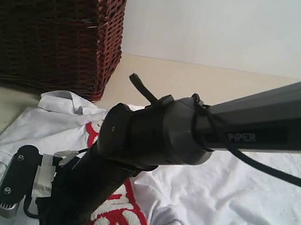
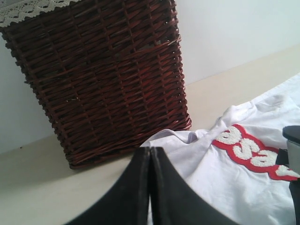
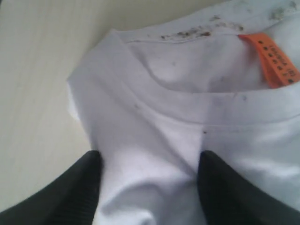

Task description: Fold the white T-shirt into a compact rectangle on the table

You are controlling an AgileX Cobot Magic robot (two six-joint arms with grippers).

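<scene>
While R claw (image 3: pixel 150 164) gapes, white T-shirt (image 3: pixel 187 112) collar sits within.

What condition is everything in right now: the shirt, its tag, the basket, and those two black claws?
white T-shirt, unfolded, rumpled, lettering up, lying on the table.
orange neck tag, exposed at the neck opening.
wicker basket, upright beside the shirt, inside hidden.
left gripper, shut, holding nothing.
right gripper, open, fingers astride the cloth just below the collar.
</scene>
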